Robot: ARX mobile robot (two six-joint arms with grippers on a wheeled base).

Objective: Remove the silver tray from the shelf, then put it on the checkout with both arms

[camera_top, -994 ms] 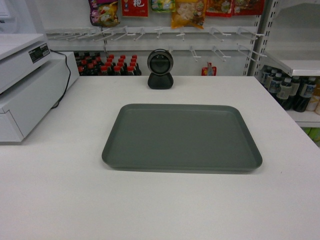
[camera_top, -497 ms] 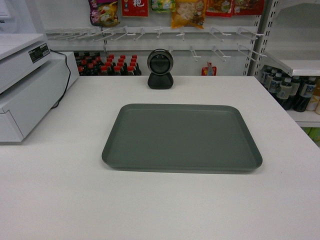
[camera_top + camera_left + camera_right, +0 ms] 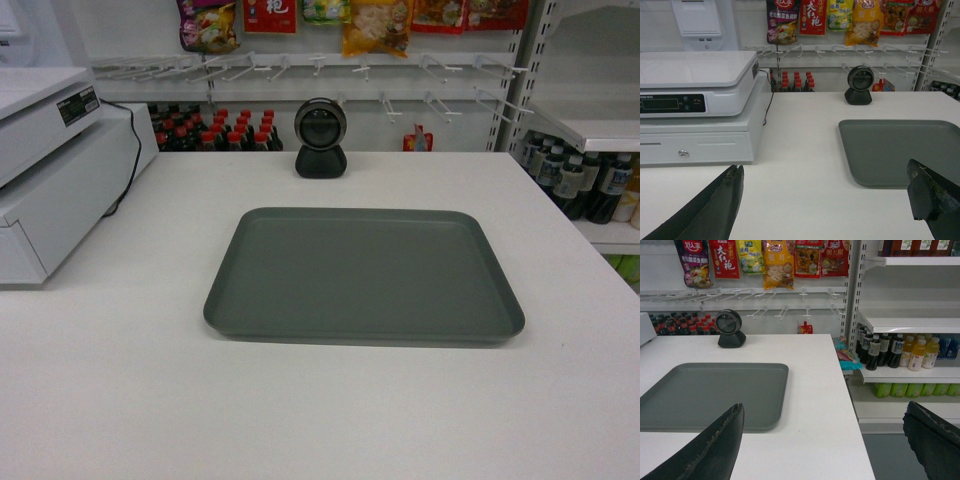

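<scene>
The silver tray (image 3: 365,275) lies flat in the middle of the white checkout (image 3: 300,420), with nothing on it. Neither arm shows in the head view. In the left wrist view my left gripper (image 3: 825,170) is open above the counter (image 3: 800,200), left of and nearer than the tray (image 3: 900,150), touching nothing. In the right wrist view my right gripper (image 3: 824,409) is open over the counter's right edge (image 3: 815,415), right of and nearer than the tray (image 3: 710,395). The white shelf (image 3: 595,130) stands to the right, and its board (image 3: 905,322) is bare.
A white register machine (image 3: 50,180) fills the counter's left side. A black round scanner (image 3: 321,138) stands behind the tray. Bottles (image 3: 890,352) line the lower shelves on the right. Snack bags (image 3: 375,25) hang on the back wall. The counter drops off to the floor (image 3: 890,455) at right.
</scene>
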